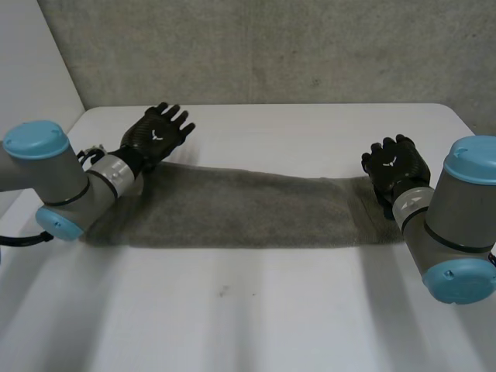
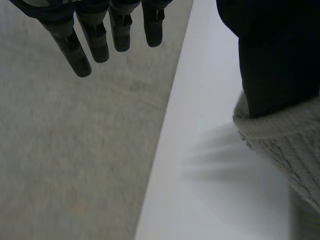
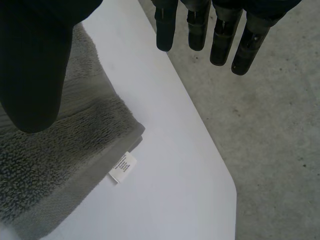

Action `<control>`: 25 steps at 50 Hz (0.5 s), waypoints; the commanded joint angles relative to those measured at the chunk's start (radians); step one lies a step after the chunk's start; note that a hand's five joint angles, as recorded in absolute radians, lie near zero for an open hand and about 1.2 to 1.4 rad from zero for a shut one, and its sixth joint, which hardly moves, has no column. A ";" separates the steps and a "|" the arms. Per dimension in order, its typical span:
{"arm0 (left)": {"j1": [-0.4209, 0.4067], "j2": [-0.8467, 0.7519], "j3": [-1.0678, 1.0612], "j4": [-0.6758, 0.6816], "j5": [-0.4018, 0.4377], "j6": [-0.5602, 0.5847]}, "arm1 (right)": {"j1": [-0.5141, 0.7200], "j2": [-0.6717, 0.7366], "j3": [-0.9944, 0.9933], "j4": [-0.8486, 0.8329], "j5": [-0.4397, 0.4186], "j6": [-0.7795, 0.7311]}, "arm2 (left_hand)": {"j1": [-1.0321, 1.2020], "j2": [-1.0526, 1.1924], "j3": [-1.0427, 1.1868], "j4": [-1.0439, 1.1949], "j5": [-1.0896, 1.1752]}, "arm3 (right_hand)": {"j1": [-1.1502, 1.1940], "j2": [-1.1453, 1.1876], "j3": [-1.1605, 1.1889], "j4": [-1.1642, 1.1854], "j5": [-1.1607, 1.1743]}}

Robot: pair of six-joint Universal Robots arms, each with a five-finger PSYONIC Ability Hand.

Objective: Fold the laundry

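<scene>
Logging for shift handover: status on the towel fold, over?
Left robot hand open at left end of grey towel. Right robot hand open at its right end. Towel flat, long strip. Nothing blocking.

the head view sits high behind and between the arms, looking down and forward across the table (image 1: 310,128) to its far edge. it is far enough back to take in the whole towel (image 1: 232,213), the left hand (image 1: 155,136) and the right hand (image 1: 394,164). each wrist view rides close over its own palm, looking out along straight fingers past the table's edge to the floor (image 2: 75,160). the left one catches one end of the towel beside a dark mass, probably the thumb, too near to read. the right one catches the other end's corner and its label (image 3: 123,167). all three share towel and table.
</scene>
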 commanded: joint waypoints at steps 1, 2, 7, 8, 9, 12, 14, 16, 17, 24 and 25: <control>0.000 -0.108 0.126 0.026 0.063 0.000 | -0.005 0.008 0.004 -0.002 -0.016 0.001 | 0.045 0.036 0.036 0.037 0.022 | -0.039 -0.053 -0.037 -0.060 -0.057; 0.000 -0.108 0.126 0.026 0.063 0.000 | -0.005 0.008 0.004 -0.002 -0.016 0.001 | 0.045 0.036 0.036 0.037 0.022 | -0.039 -0.053 -0.037 -0.060 -0.057; 0.014 -0.139 0.189 -0.010 0.073 0.000 | -0.009 0.015 -0.005 -0.002 -0.017 0.001 | 0.075 0.065 0.066 0.066 0.051 | -0.039 -0.053 -0.037 -0.060 -0.057; 0.024 -0.141 0.196 -0.027 0.080 0.000 | -0.009 0.015 -0.005 -0.002 -0.017 0.001 | 0.075 0.065 0.066 0.066 0.051 | -0.039 -0.053 -0.037 -0.060 -0.057; 0.031 -0.141 0.199 -0.042 0.094 0.000 | -0.011 0.018 -0.007 -0.002 -0.019 0.001 | 0.075 0.065 0.066 0.066 0.051 | -0.039 -0.053 -0.037 -0.060 -0.057; 0.049 -0.141 0.200 -0.062 0.137 0.000 | -0.011 0.023 -0.008 -0.002 -0.019 0.001 | 0.075 0.065 0.066 0.066 0.051 | -0.039 -0.053 -0.037 -0.060 -0.057; 0.058 -0.139 0.200 -0.073 0.157 0.000 | -0.011 0.025 -0.008 -0.002 -0.019 0.000 | 0.075 0.065 0.066 0.066 0.051 | -0.039 -0.053 -0.037 -0.060 -0.057; 0.068 -0.139 0.200 -0.087 0.175 0.000 | -0.011 0.026 -0.008 -0.002 -0.019 0.001 | 0.075 0.065 0.066 0.066 0.051 | -0.039 -0.053 -0.037 -0.060 -0.057; 0.075 -0.139 0.201 -0.101 0.192 0.000 | -0.011 0.028 -0.008 -0.002 -0.019 0.000 | 0.077 0.068 0.069 0.069 0.054 | -0.039 -0.053 -0.037 -0.060 -0.057; 0.117 -0.131 0.206 -0.196 0.238 -0.001 | -0.012 0.028 -0.007 -0.002 -0.019 0.001 | 0.110 0.100 0.101 0.102 0.086 | -0.039 -0.053 -0.037 -0.060 -0.057; 0.121 -0.131 0.210 -0.225 0.247 0.004 | -0.012 0.028 -0.007 -0.002 -0.019 0.000 | 0.133 0.123 0.124 0.125 0.109 | -0.039 -0.053 -0.037 -0.060 -0.057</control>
